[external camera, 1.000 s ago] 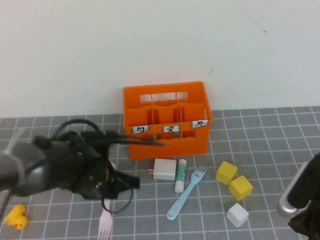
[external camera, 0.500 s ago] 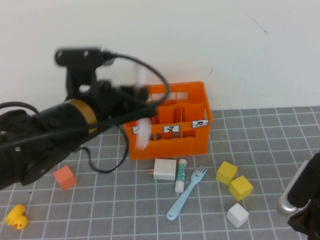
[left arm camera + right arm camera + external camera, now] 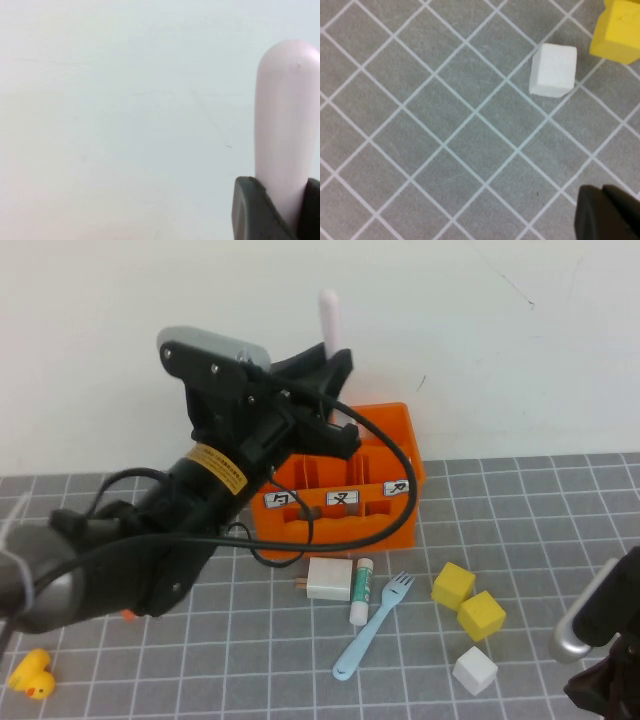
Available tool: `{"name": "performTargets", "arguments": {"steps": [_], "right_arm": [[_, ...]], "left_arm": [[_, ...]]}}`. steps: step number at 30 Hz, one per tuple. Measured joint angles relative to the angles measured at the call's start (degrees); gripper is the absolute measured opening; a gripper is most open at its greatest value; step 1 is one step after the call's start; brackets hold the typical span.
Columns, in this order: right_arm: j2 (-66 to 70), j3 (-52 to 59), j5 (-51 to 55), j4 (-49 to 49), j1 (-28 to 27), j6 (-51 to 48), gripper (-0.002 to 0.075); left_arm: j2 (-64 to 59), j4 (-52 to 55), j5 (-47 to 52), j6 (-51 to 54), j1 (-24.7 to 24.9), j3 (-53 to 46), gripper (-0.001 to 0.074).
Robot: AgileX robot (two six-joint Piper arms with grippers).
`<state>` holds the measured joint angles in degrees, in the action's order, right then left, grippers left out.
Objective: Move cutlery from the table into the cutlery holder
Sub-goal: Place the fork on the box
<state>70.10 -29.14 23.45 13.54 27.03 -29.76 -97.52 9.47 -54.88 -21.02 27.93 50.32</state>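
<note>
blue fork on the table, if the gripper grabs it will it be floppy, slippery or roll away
The blue fork looks like thin moulded plastic, so probably light and fairly stiff. It lies flat, so unlikely to roll, though its smooth handle may slip. The left gripper above the orange crate holds the pink utensil upright; the right gripper hangs near the white cube.

The high view looks down at an angle from the robot's own side, taking in the table [image 3: 520, 500], its far edge and the white wall [image 3: 520, 360] behind. The left gripper [image 3: 325, 375] is raised near the far edge over the cutlery holder [image 3: 395, 490]; the right gripper [image 3: 600, 680] sits at the near right corner.

The left wrist view faces the bare wall, very close to the pink utensil [image 3: 287, 125] clamped between its dark fingers [image 3: 252, 210]; the high view shares that handle [image 3: 329, 315].

The right wrist view looks straight down, close to the table [image 3: 445, 125]. It shares the white block [image 3: 552, 70] [image 3: 474, 670] and a yellow block [image 3: 620, 30] [image 3: 482, 615] with the high view.
</note>
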Motion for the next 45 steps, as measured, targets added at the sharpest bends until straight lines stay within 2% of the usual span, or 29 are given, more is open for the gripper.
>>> {"name": "performTargets", "arguments": {"steps": [7, 11, 15, 22, 35, 37, 43, 45], "right_arm": [[0.0, 0.0, 1.7, 0.5, 0.0, 0.0, -0.0003], [0.0, 0.0, 2.0, 0.8, 0.0, 0.0, -0.0003], [0.0, 0.0, 2.1, 2.3, 0.0, 0.0, -0.0003], [0.0, 0.0, 2.7, 3.1, 0.0, 0.0, -0.0003], [0.0, 0.0, 4.7, 3.3, 0.0, 0.0, -0.0003], [0.0, 0.0, 5.3, 3.3, 0.0, 0.0, -0.0003], [0.0, 0.0, 8.0, 3.3, 0.0, 0.0, -0.0003], [0.0, 0.0, 8.4, 3.3, 0.0, -0.8, -0.0003]], "left_arm": [[-6.0, -9.8, -8.6, 5.8, 0.0, 0.0, 0.0143], [-10.1, -11.9, -9.7, 6.5, -0.1, 0.0, 0.0143], [-13.5, -12.2, -9.7, 6.7, -0.1, 1.1, 0.0143], [-18.0, -12.2, -10.1, 6.8, -0.1, 8.4, 0.0143], [-21.6, -11.1, -10.4, 6.9, -0.1, 9.2, 0.0143], [-21.7, -11.1, -10.4, 6.9, -0.1, 9.2, 0.0170], [-21.7, -10.8, -10.4, 9.5, -0.1, 9.3, 0.0382], [-21.7, -10.6, -10.4, 11.1, -0.1, 9.3, 0.0405]]}}
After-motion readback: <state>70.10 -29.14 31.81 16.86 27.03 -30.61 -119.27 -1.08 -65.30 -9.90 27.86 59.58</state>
